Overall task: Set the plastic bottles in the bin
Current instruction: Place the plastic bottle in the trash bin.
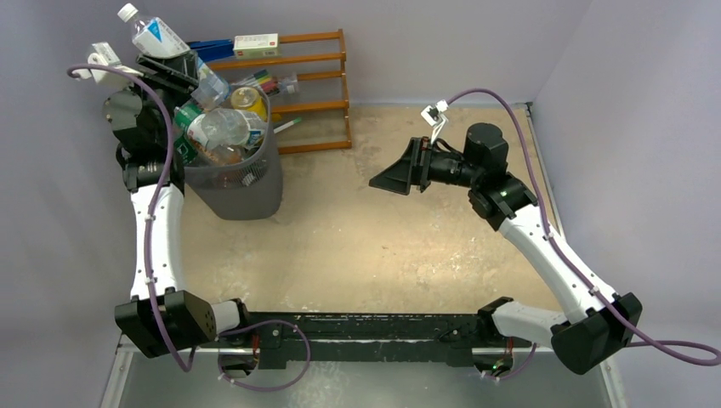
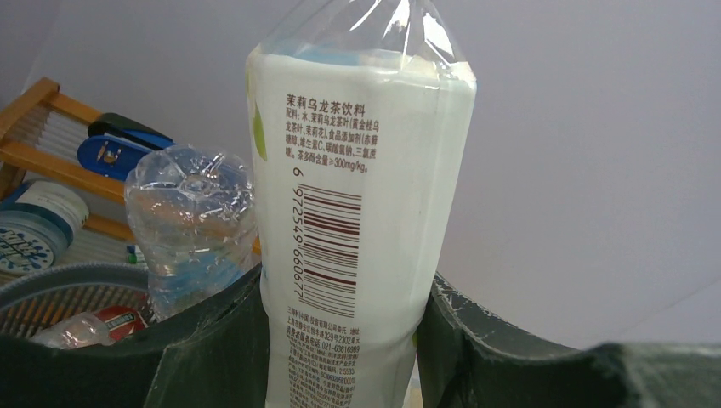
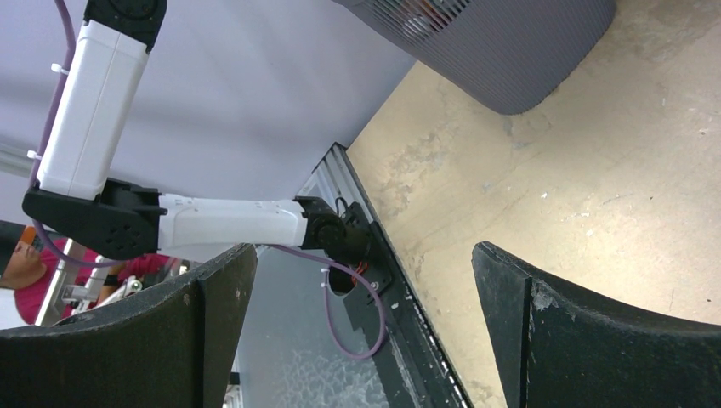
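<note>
My left gripper [image 1: 173, 70] is shut on a clear plastic bottle [image 1: 156, 36] with a white label and white cap, held high above the far left rim of the bin [image 1: 246, 191]. In the left wrist view the held bottle [image 2: 361, 195] stands between the two dark fingers of the left gripper [image 2: 344, 302]. A crumpled clear bottle [image 2: 194, 223] sticks up beside it. The grey bin is heaped with several plastic bottles [image 1: 223, 127]. Over the bare table, my right gripper [image 1: 393, 180] hangs open with nothing in it; the same right gripper [image 3: 366, 285] shows nothing between its fingers.
The orange wooden rack [image 1: 310, 81] with markers and boxes stands behind the bin against the back wall. A blue stapler [image 2: 119, 146] lies on the rack [image 2: 38, 102]. The bin's ribbed wall [image 3: 510, 47] shows in the right wrist view, with the left arm [image 3: 89, 110] beside it.
</note>
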`<state>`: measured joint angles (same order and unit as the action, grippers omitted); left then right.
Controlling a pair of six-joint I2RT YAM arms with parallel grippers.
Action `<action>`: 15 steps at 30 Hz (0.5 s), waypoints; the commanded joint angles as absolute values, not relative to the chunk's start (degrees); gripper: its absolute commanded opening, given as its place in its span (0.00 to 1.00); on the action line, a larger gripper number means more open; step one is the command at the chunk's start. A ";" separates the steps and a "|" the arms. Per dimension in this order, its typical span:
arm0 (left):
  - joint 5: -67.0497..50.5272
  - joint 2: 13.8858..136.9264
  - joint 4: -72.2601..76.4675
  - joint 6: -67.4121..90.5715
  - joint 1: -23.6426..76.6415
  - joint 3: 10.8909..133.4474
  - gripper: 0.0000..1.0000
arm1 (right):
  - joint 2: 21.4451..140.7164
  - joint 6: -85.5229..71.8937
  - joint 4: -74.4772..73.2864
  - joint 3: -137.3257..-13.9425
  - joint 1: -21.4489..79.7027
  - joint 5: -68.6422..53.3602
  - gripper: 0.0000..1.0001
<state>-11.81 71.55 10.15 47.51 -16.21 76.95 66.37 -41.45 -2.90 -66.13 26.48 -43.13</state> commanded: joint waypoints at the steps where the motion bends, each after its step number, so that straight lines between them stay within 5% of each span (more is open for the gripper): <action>1: -7.41 70.49 10.17 43.20 -14.44 77.19 0.39 | 65.70 -41.79 -0.26 -65.87 26.26 -45.00 1.00; 15: -4.19 71.64 8.01 41.89 -13.99 74.74 0.45 | 65.48 -41.84 0.18 -65.21 26.28 -45.00 1.00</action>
<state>-5.13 71.77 5.43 43.62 -14.44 74.96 66.37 -41.67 -2.61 -65.10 26.48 -43.29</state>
